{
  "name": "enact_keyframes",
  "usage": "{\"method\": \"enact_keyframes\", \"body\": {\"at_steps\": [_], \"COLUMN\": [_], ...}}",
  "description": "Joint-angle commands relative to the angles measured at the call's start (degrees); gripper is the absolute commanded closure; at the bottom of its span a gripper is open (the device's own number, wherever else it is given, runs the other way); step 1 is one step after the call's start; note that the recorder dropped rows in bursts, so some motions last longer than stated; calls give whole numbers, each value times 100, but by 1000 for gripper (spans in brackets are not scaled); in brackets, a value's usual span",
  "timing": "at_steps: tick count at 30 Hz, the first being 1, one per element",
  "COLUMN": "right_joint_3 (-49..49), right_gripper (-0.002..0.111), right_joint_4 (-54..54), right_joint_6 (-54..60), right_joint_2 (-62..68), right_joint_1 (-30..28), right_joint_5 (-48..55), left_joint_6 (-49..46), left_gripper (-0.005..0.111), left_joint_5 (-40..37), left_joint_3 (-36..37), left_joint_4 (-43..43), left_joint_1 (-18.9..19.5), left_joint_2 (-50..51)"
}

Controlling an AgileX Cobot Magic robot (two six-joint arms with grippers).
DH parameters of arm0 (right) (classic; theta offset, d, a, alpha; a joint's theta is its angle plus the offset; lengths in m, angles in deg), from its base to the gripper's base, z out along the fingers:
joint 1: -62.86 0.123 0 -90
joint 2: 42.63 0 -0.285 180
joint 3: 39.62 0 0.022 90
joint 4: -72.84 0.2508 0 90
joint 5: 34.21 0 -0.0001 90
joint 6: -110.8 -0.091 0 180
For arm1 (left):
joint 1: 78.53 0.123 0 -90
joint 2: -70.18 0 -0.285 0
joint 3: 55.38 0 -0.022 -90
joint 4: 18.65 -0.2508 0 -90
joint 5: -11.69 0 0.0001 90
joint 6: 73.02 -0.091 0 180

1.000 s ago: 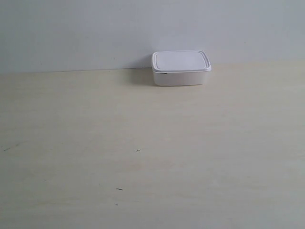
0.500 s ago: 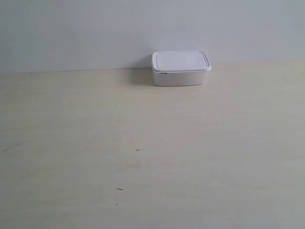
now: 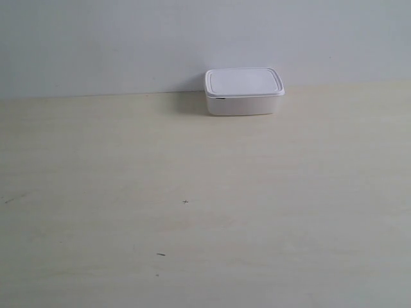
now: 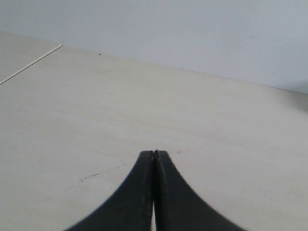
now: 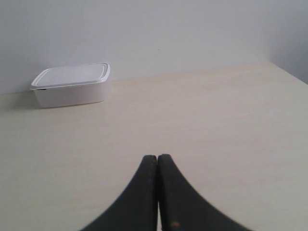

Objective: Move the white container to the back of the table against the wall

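So, the white container (image 3: 244, 92) sits at the back edge of the desk (image 3: 192, 212), right up by the wall (image 3: 128, 38), a bit off the middle of that edge toward the exterior view's right. Its rear side is hidden behind the box itself, so I can't tell if it actually touches the wall or stops just short. The lid (image 3: 243, 81) is on, so the inside is out of sight too. A small dark spot under the rim at one front corner is too tiny to make out. The long axis runs along the back edge, one long side faces the front of the desk, and it sits flat, lid up. The left claw (image 4: 154, 155) is pinched fully together, nothing in it, over bare desk. The right claw (image 5: 157, 159) is pressed together the same way, well apart from the container. Both are cut off by the picture edge, only the tips show.
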Motion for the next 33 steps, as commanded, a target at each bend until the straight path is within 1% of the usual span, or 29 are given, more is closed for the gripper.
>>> {"method": "enact_keyframes", "body": {"at_steps": [1,8,13,17,19,21,23,25,27,31,33], "right_joint_3": [-24,-24,-24,-24,-24,-24,-24,-24,-24,-24,-24], "right_gripper": [108,108,108,108,108,108,108,108,108,108,108], "right_joint_4": [-3,-3,-3,-3,-3,-3,-3,-3,-3,-3,-3], "right_joint_6": [-9,-9,-9,-9,-9,-9,-9,-9,-9,-9,-9], "right_joint_2": [-24,-24,-24,-24,-24,-24,-24,-24,-24,-24,-24], "right_joint_1": [-28,-28,-28,-28,-28,-28,-28,-28,-28,-28,-28], "right_joint_5": [-28,-28,-28,-28,-28,-28,-28,-28,-28,-28,-28], "left_joint_6": [-15,-15,-15,-33,-480,-1391,-2089,-3248,-3484,-3447,-3415], "left_gripper": [107,107,107,107,107,107,107,107,107,107,107], "left_joint_5": [19,19,19,-32,-217,-153,-143,-132,-132,143,154], "left_joint_3": [19,19,19,19,19,19,19,19,19,19,19], "left_joint_4": [22,39,672,731,910,1257,1850,2305,2291,2075,2060], "left_joint_1": [-40,-38,-38,-38,-38,-38,-38,-38,-38,-38,-38], "left_joint_2": [-27,-27,-27,-27,-27,-27,-27,-27,-27,-27,-27]}}
